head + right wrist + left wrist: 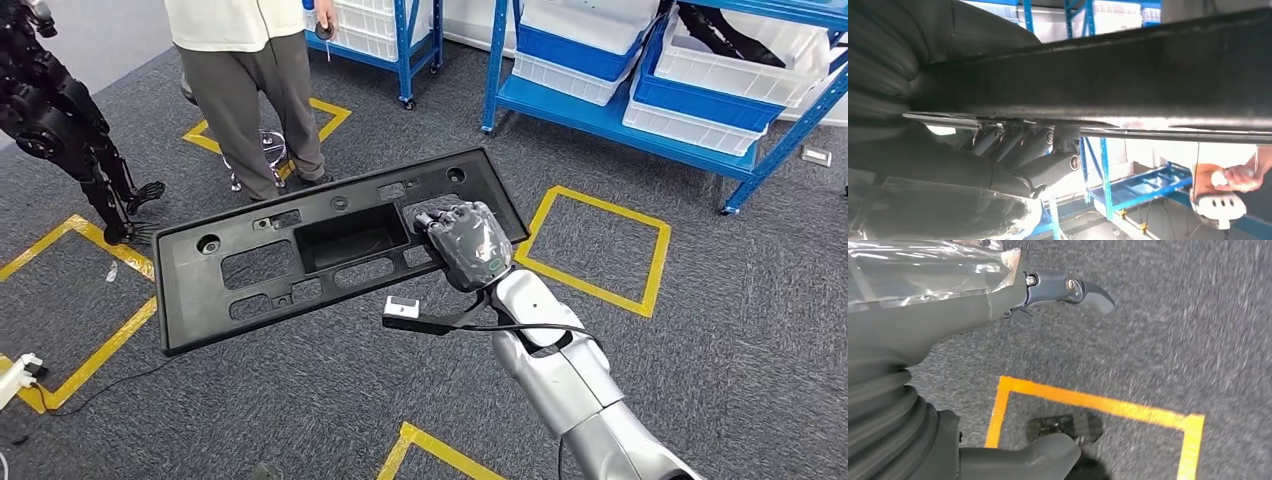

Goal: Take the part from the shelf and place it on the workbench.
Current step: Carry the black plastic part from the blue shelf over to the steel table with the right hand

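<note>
The part is a long black plastic panel (195,300) with several cutouts, held level above the carpet in the head view. My right hand (465,240) grips it near its right end, with the back of the hand on top. In the right wrist view the panel's edge (1128,75) runs across, and the dark fingers (1038,160) lie against its upper face. My left hand (948,315) hangs over the grey carpet with nothing in it; one finger (1088,290) is stretched out, apart from the thumb.
A person (250,90) stands just beyond the panel's far side, holding a small device (1218,205). Blue shelves (640,120) with white bins stand at the back right. A black robot (60,120) stands at the left. Yellow tape squares (600,280) mark the carpet.
</note>
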You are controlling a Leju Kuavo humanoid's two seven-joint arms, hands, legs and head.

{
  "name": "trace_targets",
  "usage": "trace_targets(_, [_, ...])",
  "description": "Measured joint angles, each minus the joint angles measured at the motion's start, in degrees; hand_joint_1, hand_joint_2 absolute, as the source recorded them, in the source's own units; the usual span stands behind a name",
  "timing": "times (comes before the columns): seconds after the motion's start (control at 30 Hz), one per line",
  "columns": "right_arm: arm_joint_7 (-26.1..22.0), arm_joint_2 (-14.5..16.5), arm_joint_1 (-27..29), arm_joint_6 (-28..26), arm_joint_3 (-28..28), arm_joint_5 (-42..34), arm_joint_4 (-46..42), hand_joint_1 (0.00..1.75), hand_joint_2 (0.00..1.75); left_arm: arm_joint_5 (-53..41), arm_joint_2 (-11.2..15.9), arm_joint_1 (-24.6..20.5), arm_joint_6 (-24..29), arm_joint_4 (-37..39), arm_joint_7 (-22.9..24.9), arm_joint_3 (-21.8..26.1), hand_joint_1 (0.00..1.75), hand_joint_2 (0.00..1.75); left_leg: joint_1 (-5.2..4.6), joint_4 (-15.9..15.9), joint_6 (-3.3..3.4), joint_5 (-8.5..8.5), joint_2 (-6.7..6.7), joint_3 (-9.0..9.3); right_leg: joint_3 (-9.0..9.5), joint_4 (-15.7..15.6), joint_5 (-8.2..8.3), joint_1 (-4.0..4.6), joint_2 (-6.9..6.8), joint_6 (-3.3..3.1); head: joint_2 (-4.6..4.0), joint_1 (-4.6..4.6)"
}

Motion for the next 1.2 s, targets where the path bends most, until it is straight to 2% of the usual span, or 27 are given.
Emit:
trace_targets(0.03, [0.3, 0.0, 0.2, -0.3, 0.0, 0.0, 0.0, 1.66, 1.75, -0.8, 0.0, -0.1, -0.5, 0.0, 0.3, -0.3, 0.0, 1.75, -0.02, 3.5, -0.17, -1.86, 1.3, -1.62, -0.01, 0.0, -0.01, 0.14, -0.51, -0.21, 0.0, -0.13])
trace_targets(0.07, [0.5, -0.1, 0.5, -0.6, 0.0, 0.0, 0.0, 1.66, 1.75, -1.4, 0.0, -0.1, -0.9, 0.0, 0.6, -0.6, 0.0, 1.75, 0.03, 7.3, -0.33, -3.56, 2.01, -3.46, -0.03, 0.0, -0.04, 0.3, -1.09, -0.35, 0.0, -0.21])
trace_targets(0.1, [0.6, -0.2, 0.9, -0.8, 0.0, -0.1, 0.0, 1.66, 1.75, -1.8, 0.0, -0.1, -1.2, 0.0, 0.8, -0.9, 0.0, 1.75, 0.07, 10.3, -0.42, -4.59, 2.4, -4.94, -0.05, 0.0, -0.08, 0.45, -1.68, -0.41, 0.0, -0.19])
trace_targets(0.13, [0.7, -0.3, 1.3, -0.9, 0.0, -0.3, 0.0, 1.66, 1.75, -2.1, 0.0, -0.1, -1.3, 0.0, 1.0, -1.1, 0.0, 1.75, 0.08, 11.7, -0.43, -4.69, 2.62, -5.62, -0.06, 0.0, -0.11, 0.56, -2.26, -0.44, 0.0, -0.2])
trace_targets(0.17, [0.6, -0.4, 1.6, -1.0, 0.1, -0.7, 0.0, 1.66, 1.75, -2.2, 0.1, 0.0, -1.4, 0.0, 1.2, -1.2, 0.0, 1.75, 0.07, 10.7, -0.34, -3.7, 2.8, -5.08, -0.06, 0.0, -0.15, 0.64, -2.84, -0.47, 0.0, -0.2])
trace_targets(0.2, [0.4, -0.4, 1.9, -1.2, 0.1, -1.1, 0.0, 1.66, 1.75, -2.3, 0.2, 0.0, -1.4, 0.0, 1.3, -1.3, 0.0, 1.75, 0.04, 7.6, -0.15, -2.01, 3.15, -3.45, -0.05, 0.0, -0.17, 0.69, -3.34, -0.48, 0.0, -0.2])
trace_targets(0.27, [0.1, -0.3, 2.0, -1.7, 0.2, -2.0, 0.0, 1.66, 1.75, -2.6, 0.4, 0.0, -1.4, 0.0, 1.6, -1.4, 0.0, 1.75, -0.24, -0.1, 0.4, 0.89, 5.09, 0.66, -0.02, 0.0, -0.27, 1.04, -4.21, -0.38, 0.0, -0.17])
trace_targets(0.33, [0.0, -0.2, 2.1, -2.4, 0.2, -2.6, 0.1, 1.66, 1.75, -3.0, 0.5, 0.1, -1.3, 0.0, 2.0, -1.6, 0.0, 1.75, -0.71, -3.5, 0.87, 1.66, 6.1, 2.25, -0.01, 0.0, -0.37, 1.37, -5.02, -0.04, 0.0, -0.14])
trace_targets(0.4, [0.0, -0.1, 2.5, -2.8, 0.2, -2.5, 0.2, 1.66, 1.75, -3.1, 0.7, 0.4, -0.9, 0.0, 2.2, -1.6, 0.0, 1.75, -0.89, -3.8, 1.39, 1.94, 4.94, 2.2, 0.12, -0.3, -0.46, 1.5, -5.93, 0.51, 0.0, -0.13])
trace_targets(0.43, [0.0, 0.0, 2.7, -2.8, 0.2, -2.3, 0.2, 1.66, 1.75, -3.1, 0.7, 0.7, -0.6, 0.0, 2.2, -1.6, 0.0, 1.75, -0.81, -4.1, 1.74, 2.2, 4.37, 2.37, 0.1, -0.1, -0.74, 1.48, -5.8, 0.77, 0.0, -0.09])
trace_targets(0.47, [0.1, 0.1, 2.9, -2.8, 0.2, -2.1, 0.2, 1.66, 1.75, -3.0, 0.8, 0.8, -0.3, 0.0, 2.1, -1.6, 0.0, 1.75, -0.66, -4.5, 2.17, 2.51, 3.82, 2.56, -0.27, 0.9, -1.46, 1.47, -5.07, 0.89, 0.0, -0.07])
trace_targets(0.5, [0.1, 0.1, 3.0, -2.8, 0.2, -1.9, 0.2, 1.66, 1.75, -2.9, 0.8, 0.9, -0.2, 0.0, 2.0, -1.6, 0.0, 1.75, -0.5, -4.9, 2.56, 2.82, 3.23, 2.72, -1.29, 3.3, -2.7, 1.43, -3.91, 0.86, 0.0, 0.03])
trace_targets(0.57, [0.1, -0.2, 3.2, -2.9, 0.1, -1.8, 0.4, 1.66, 1.75, -2.8, 0.8, 0.8, -0.1, 0.0, 1.6, -1.6, 0.0, 1.75, -0.45, -5.0, 2.97, 3.1, 1.96, 2.57, -4.67, 10.6, -5.85, 1.18, -1.66, 0.5, 0.0, 0.18])
trace_targets(0.6, [0.1, -0.4, 3.4, -2.9, 0.0, -2.0, 0.5, 1.66, 1.75, -2.8, 0.7, 0.8, -0.1, 0.0, 1.5, -1.6, 0.0, 1.75, -0.47, -5.0, 3.0, 3.15, 1.19, 2.48, -6.43, 14.2, -7.01, 1.12, -1.16, 0.52, 0.0, 0.27])
trace_targets(0.63, [0.1, -0.5, 3.4, -3.0, -0.2, -2.1, 0.7, 1.66, 1.75, -2.8, 0.7, 0.8, -0.1, 0.0, 1.4, -1.6, 0.0, 1.75, -0.48, -5.0, 2.98, 3.2, 0.44, 2.43, -7.43, 16.0, -7.35, 1.09, -0.93, 0.73, 0.0, 0.27])
trace_targets(0.67, [0.1, -0.6, 3.4, -3.1, -0.4, -2.2, 0.9, 1.66, 1.75, -2.8, 0.6, 0.7, -0.2, 0.0, 1.4, -1.6, 0.0, 1.75, -0.48, -5.0, 2.94, 3.25, -0.37, 2.41, -7.41, 15.7, -6.8, 1.08, -0.77, 1.11, 0.0, 0.3])
trace_targets(0.7, [0.1, -0.8, 3.2, -3.2, -0.8, -2.3, 1.0, 1.66, 1.75, -2.9, 0.5, 0.6, -0.4, 0.0, 1.4, -1.6, 0.0, 1.75, -0.48, -4.9, 2.85, 3.31, -1.18, 2.42, -6.18, 12.9, -5.3, 0.98, -0.46, 1.58, 0.0, 0.3])
trace_targets(0.77, [0.1, -1.1, 2.7, -3.2, -1.6, -2.5, 1.1, 1.66, 1.75, -3.1, 0.2, 0.2, -0.7, 0.0, 1.5, -1.6, 0.0, 1.75, -0.59, -4.6, 2.54, 3.35, -2.69, 2.29, -2.38, 4.6, -1.83, 0.71, 1.25, 2.17, 0.0, 0.33])
trace_targets(0.8, [0.0, -1.2, 2.3, -3.1, -2.1, -2.6, 1.0, 1.66, 1.75, -3.2, 0.0, 0.0, -0.7, 0.0, 1.6, -1.6, 0.0, 1.75, -0.69, -4.5, 2.3, 3.35, -3.27, 2.13, -0.98, 1.5, -0.7, 0.6, 1.93, 2.11, 0.0, 0.33])
trace_targets(0.83, [-0.1, -1.3, 2.0, -3.1, -2.5, -2.7, 1.0, 1.66, 1.75, -3.2, -0.2, -0.1, -0.7, 0.0, 1.7, -1.6, 0.0, 1.75, -0.75, -4.4, 2.01, 3.39, -3.75, 1.93, -0.35, 0.1, -0.18, 0.64, 2.36, 1.88, 0.0, 0.31])
trace_targets(0.9, [-0.7, -1.4, 1.1, -3.1, -3.3, -3.0, 1.2, 1.66, 1.75, -3.3, -0.4, 0.0, -0.6, 0.0, 1.8, -1.6, 0.0, 1.75, -0.65, -4.5, 1.28, 3.61, -4.56, 1.48, -0.19, -0.4, 0.18, 0.65, 1.63, 1.13, 0.0, 0.33])
trace_targets(0.93, [-1.1, -1.4, 0.5, -3.1, -3.6, -3.1, 1.3, 1.66, 1.75, -3.5, -0.4, 0.1, -0.6, 0.0, 1.9, -1.6, 0.0, 1.75, -0.57, -4.3, 0.98, 3.54, -4.33, 1.21, -0.17, -0.5, 0.39, 0.53, 1.15, 0.74, 0.0, 0.32])
trace_targets(1.0, [-1.8, -1.2, -0.5, -3.4, -4.0, -3.2, 1.8, 1.66, 1.75, -3.7, -0.5, 0.1, -0.3, 0.0, 2.1, -1.6, 0.0, 1.75, -0.55, -1.6, 0.45, 1.81, -1.84, -0.26, -0.05, -0.7, 0.67, 0.16, 0.06, -0.11, 0.0, 0.0])
trace_targets(1.07, [-2.2, -1.1, -1.1, -3.7, -4.3, -3.3, 2.4, 1.66, 1.75, -3.7, -0.6, -0.1, -0.1, 0.0, 2.1, -1.6, 0.0, 1.75, -0.44, 5.3, -0.05, -1.84, 1.38, -3.62, -0.01, -0.8, 0.59, 0.34, -1.12, -0.61, 0.0, -0.31])
trace_targets(1.13, [-2.4, -1.1, -1.3, -3.9, -4.5, -3.2, 2.9, 1.66, 1.75, -3.5, -0.7, -0.2, 0.0, 0.0, 2.1, -1.6, 0.0, 1.75, -0.21, 11.6, -0.44, -4.37, 2.46, -6.79, -0.01, -0.8, 0.48, 0.54, -2.27, -0.76, 0.0, -0.31])
trace_targets(1.17, [-2.5, -1.1, -1.3, -3.9, -4.5, -3.1, 3.1, 1.66, 1.75, -3.4, -0.8, -0.2, 0.0, 0.0, 2.1, -1.6, 0.0, 1.75, -0.11, 12.9, -0.55, -4.54, 2.6, -7.51, -0.01, -0.7, 0.44, 0.59, -2.83, -0.79, 0.0, -0.32])
trace_targets(1.2, [-2.5, -1.0, -1.3, -3.9, -4.6, -3.1, 3.3, 1.66, 1.75, -3.3, -0.8, -0.2, 0.0, 0.0, 2.0, -1.6, 0.0, 1.75, -0.02, 12.4, -0.62, -3.81, 2.74, -7.27, 0.01, -0.7, 0.38, 0.61, -3.43, -0.8, 0.0, -0.34])
